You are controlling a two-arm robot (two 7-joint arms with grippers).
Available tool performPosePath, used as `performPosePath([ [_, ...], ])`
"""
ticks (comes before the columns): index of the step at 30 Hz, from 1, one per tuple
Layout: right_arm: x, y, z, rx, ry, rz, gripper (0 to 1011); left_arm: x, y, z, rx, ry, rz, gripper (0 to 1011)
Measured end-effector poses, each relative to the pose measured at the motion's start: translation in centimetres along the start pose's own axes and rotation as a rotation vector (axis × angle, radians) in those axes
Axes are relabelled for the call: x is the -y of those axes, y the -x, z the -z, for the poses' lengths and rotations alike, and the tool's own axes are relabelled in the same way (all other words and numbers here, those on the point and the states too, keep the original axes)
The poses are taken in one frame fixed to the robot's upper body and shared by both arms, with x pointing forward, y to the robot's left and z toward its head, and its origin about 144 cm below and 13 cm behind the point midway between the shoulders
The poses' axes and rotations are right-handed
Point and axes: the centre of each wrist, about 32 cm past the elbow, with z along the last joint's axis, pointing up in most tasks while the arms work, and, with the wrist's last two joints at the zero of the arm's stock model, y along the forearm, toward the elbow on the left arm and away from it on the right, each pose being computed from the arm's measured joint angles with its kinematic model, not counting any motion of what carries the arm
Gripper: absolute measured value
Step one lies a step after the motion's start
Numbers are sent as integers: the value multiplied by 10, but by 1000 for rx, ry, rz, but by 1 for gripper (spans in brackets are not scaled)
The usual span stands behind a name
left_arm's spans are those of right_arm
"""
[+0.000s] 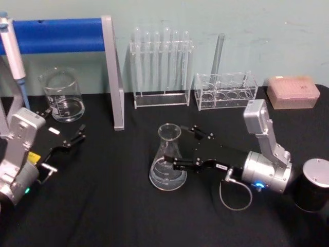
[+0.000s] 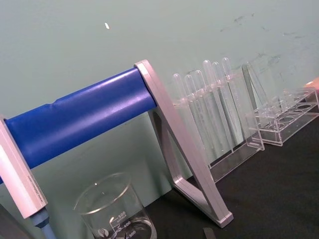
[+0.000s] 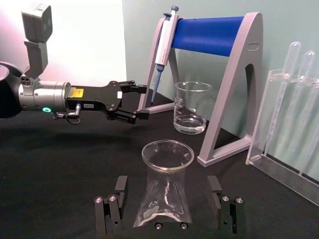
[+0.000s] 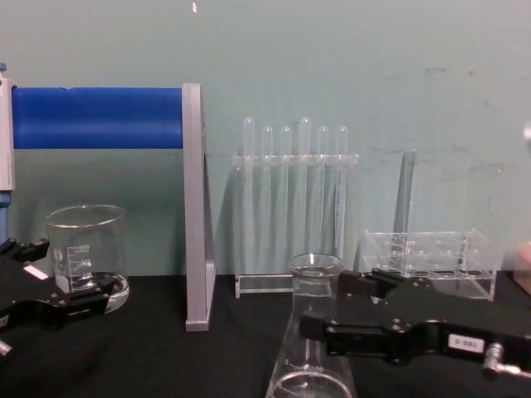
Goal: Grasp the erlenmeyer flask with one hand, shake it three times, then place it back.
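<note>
My right end effector [image 1: 185, 148] stands wide around the erlenmeyer flask [image 1: 167, 164] on the bench [image 1: 128, 216], seemingly untouching, left end effector [image 3: 141, 102] parked open; closing off-centre on slick glass could tip it.

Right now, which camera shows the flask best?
The right wrist view: the flask stands close, its base out of sight, between the open jaws of the right gripper, a gap each side. The head view shows it from above, smaller, one jaw crossing its body. The chest view has it cut off low, partly behind the gripper.
</note>
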Motion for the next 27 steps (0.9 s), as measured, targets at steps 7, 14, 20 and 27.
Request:
performPosePath([
  [7, -14, -5, 1, -2, 4, -19, 1002, 0, 0, 0, 0, 0, 0, 1001],
  [14, -20, -7, 0, 3, 8, -24, 1003, 0, 0, 0, 0, 0, 0, 1001],
  [20, -21, -8, 0, 11, 12, -21, 1003, 0, 0, 0, 0, 0, 0, 1001],
  [27, -20, -8, 0, 10, 12, -20, 1003, 0, 0, 0, 0, 0, 0, 1001],
])
